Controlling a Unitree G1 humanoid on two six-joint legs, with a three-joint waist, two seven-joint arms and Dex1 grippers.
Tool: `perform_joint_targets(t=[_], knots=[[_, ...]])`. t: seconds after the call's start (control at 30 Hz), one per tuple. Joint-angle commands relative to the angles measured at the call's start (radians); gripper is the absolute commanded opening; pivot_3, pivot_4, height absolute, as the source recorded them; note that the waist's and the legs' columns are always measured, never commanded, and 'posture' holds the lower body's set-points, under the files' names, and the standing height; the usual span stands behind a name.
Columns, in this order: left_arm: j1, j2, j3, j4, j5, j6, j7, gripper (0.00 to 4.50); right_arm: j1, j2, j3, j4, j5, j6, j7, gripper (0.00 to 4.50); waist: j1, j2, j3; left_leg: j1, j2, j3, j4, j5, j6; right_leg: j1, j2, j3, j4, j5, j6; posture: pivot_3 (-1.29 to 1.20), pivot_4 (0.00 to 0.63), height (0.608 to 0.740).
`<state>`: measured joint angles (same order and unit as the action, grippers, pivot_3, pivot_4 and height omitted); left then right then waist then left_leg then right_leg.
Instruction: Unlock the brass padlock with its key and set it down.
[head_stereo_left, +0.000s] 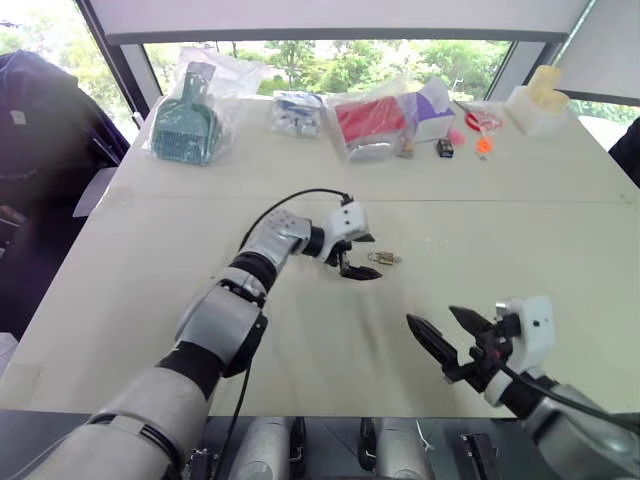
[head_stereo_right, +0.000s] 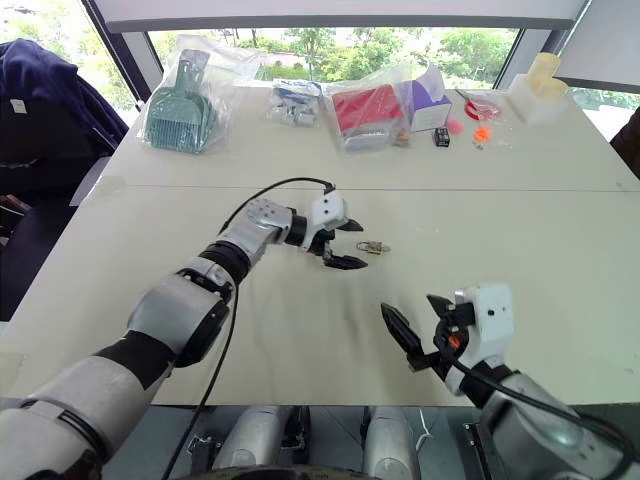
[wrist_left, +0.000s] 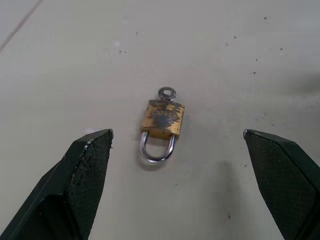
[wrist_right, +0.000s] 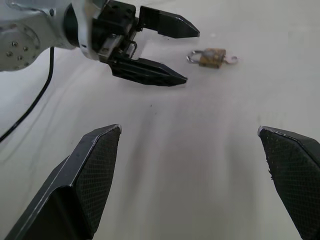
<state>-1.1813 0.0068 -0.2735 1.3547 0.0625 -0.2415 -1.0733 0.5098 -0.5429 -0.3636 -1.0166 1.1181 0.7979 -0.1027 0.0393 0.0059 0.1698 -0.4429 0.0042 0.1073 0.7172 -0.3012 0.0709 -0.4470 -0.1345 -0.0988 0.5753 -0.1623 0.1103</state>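
Pale counter (head_stereo_left: 520, 230), bagged items along far edge by window. Head view: left pincer (head_stereo_left: 358, 256) spread, low over counter, just beside brass padlock (head_stereo_left: 383, 258); right pincer (head_stereo_left: 446, 333) spread, nearer, well apart. Left wrist: padlock lying flat, key (wrist_left: 167, 93) in its base, shackle closed, between fingers, untouched. Right wrist: padlock beyond left pincer's tips.

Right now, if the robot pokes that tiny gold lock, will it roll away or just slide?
Probably slide. The brass padlock lies flat on the smooth table, so it shouldn't roll. It looks like stiff metal, likely heavy for its size. Its shackle and key stick out, so a push may spin it.
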Motion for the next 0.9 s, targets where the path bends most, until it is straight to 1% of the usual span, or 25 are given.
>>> perform_joint_targets(t=[0.03,0.13,0.2,0.33,0.43,0.5,0.63,0.67,0.7,0.8,0.9], knots=[[-0.023,-0.043,0.015,0.008,0.052,0.022,0.076,4.38,0.107,-0.081,0.029,-0.031,0.049,-0.195,-0.076,4.49,0.000,-0.001,0.000,0.000,0.000,0.000,0.000,0.000,0.000,0.000,0.000,0.000,0.000,0.000,0.000,0.00,0.150,0.735],[-0.019,-0.072,0.011,0.020,0.100,0.073,0.124,4.38,0.260,-0.165,0.122,-0.031,-0.007,-0.418,-0.106,4.49,0.002,-0.001,0.000,0.001,0.000,-0.001,-0.001,0.000,0.000,0.001,0.000,0.000,0.001,-0.001,0.001,0.00,0.150,0.735],[-0.015,-0.080,0.010,0.025,0.125,0.110,0.114,4.38,0.343,-0.214,0.198,-0.031,-0.074,-0.566,-0.131,4.49,0.001,-0.002,-0.001,0.002,0.001,-0.001,-0.001,0.000,0.000,0.002,0.001,0.000,0.000,-0.001,0.001,0.00,0.150,0.735],[-0.009,-0.078,-0.003,0.023,0.160,0.128,0.043,4.38,0.426,-0.295,0.310,-0.031,-0.174,-0.773,-0.197,4.49,-0.001,-0.007,-0.004,0.005,0.001,-0.001,-0.001,0.000,-0.001,0.005,0.001,0.000,-0.001,-0.002,0.002,0.00,0.150,0.735],[-0.004,-0.068,-0.008,0.019,0.181,0.111,0.011,4.38,0.416,-0.347,0.341,-0.031,-0.183,-0.825,-0.251,4.49,-0.001,-0.008,-0.004,0.006,0.002,-0.001,-0.001,-0.002,-0.003,0.005,0.001,0.000,-0.002,-0.001,0.001,0.00,0.150,0.735],[-0.002,-0.063,-0.003,0.018,0.183,0.112,-0.001,4.38,0.397,-0.379,0.351,-0.031,-0.173,-0.838,-0.281,4.49,0.000,-0.008,-0.004,0.006,0.002,-0.001,-0.002,-0.001,-0.001,0.005,0.001,0.000,-0.002,-0.001,0.001,0.00,0.150,0.735],[0.010,-0.052,0.004,0.016,0.189,0.112,-0.019,4.38,0.344,-0.428,0.353,-0.031,-0.134,-0.831,-0.318,4.49,0.000,-0.008,-0.004,0.005,0.002,-0.001,-0.002,0.000,-0.001,0.005,0.001,0.000,-0.002,-0.001,0.000,0.00,0.150,0.735],[0.013,-0.051,0.006,0.016,0.190,0.115,-0.013,3.82,0.338,-0.437,0.351,-0.031,-0.125,-0.828,-0.322,4.50,0.001,-0.008,-0.004,0.005,0.002,-0.001,-0.002,0.000,-0.001,0.005,0.001,0.000,-0.002,-0.001,0.000,0.00,0.150,0.735],[0.016,-0.051,0.007,0.016,0.191,0.117,-0.008,3.62,0.335,-0.445,0.349,-0.031,-0.119,-0.827,-0.326,4.50,0.001,-0.008,-0.004,0.005,0.002,-0.001,-0.002,0.000,0.000,0.005,0.001,0.000,-0.002,-0.001,0.000,0.00,0.150,0.735],[0.024,-0.051,0.006,0.016,0.196,0.121,0.003,2.45,0.332,-0.461,0.340,-0.031,-0.103,-0.825,-0.333,4.50,0.001,-0.009,-0.005,0.005,0.002,-0.001,-0.002,0.000,0.000,0.005,0.001,0.000,-0.002,-0.001,0.000,0.00,0.150,0.735],[0.030,-0.053,0.000,0.016,0.207,0.120,0.032,1.44,0.327,-0.467,0.336,-0.031,-0.093,-0.821,-0.338,4.50,0.002,-0.010,-0.006,0.005,0.002,-0.001,-0.002,0.000,0.000,0.005,0.001,0.000,-0.002,-0.001,0.000,0.00,0.150,0.735]])
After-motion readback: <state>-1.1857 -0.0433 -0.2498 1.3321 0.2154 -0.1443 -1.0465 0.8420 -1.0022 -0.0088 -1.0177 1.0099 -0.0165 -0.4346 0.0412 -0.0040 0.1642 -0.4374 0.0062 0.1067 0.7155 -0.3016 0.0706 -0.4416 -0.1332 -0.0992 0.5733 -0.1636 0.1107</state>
